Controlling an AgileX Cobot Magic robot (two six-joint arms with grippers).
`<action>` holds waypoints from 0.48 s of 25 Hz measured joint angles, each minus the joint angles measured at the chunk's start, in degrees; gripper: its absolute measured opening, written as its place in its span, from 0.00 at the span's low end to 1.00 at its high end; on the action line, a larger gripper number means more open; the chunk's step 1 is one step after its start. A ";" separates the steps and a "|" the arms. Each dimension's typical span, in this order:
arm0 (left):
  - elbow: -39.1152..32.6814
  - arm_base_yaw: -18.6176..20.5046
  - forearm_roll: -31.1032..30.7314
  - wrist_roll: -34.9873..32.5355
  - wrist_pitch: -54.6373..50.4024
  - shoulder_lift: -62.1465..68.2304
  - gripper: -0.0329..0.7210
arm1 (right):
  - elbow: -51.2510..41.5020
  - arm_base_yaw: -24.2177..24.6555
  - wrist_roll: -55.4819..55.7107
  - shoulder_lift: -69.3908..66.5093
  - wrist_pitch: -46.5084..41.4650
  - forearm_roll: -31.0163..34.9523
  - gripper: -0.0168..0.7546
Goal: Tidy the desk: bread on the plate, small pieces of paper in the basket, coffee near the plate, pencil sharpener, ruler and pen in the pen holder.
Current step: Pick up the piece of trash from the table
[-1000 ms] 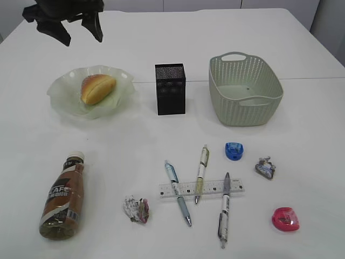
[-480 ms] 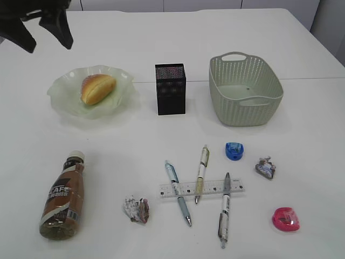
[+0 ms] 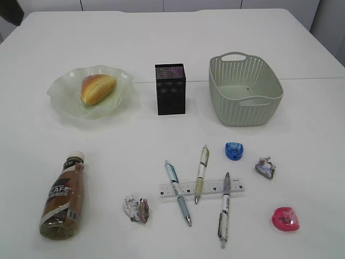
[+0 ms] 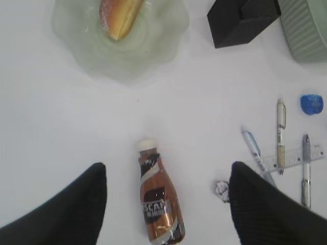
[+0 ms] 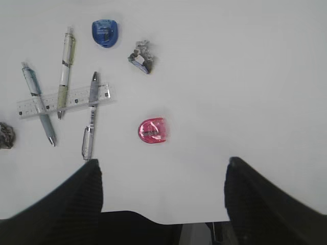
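Observation:
The bread [image 3: 97, 88] lies on the plate [image 3: 64, 100] at the back left. The coffee [image 3: 63, 197] lies on its side at the front left; in the left wrist view my open, empty left gripper [image 4: 167, 168] hangs high above it. One piece of paper [image 3: 136, 209] lies near the ruler [image 3: 201, 188], which has three pens [image 3: 178, 191] across it, and another piece [image 3: 265, 168] to the right. A blue pencil sharpener [image 3: 234, 150] and a pink one [image 3: 285, 219] sit right. My right gripper [image 5: 163, 162] is open and empty, over the desk's front edge near the pink sharpener [image 5: 152, 130].
The black pen holder [image 3: 170, 89] stands at the back centre, with the green basket [image 3: 242, 113] to its right holding nothing. A dark bit of the left arm [image 3: 11, 11] shows at the top left corner of the exterior view.
The left arm has drawn away up and to the left, almost out of the exterior view. Nothing on the desk has moved.

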State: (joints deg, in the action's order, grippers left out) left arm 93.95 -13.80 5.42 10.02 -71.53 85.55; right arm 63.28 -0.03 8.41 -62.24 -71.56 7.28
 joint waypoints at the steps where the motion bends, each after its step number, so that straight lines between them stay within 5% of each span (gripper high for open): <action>1: -2.03 0.00 0.00 -0.10 0.00 -2.03 0.76 | 0.00 0.00 0.00 0.26 0.00 0.00 0.77; 12: -23.28 0.00 0.00 -0.12 -0.24 -23.25 0.75 | 0.00 0.00 -4.05 -1.33 -0.06 -0.33 0.77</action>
State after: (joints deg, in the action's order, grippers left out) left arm 70.67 -13.80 5.42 9.89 -71.77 62.30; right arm 63.28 -0.03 4.36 -63.57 -71.62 6.94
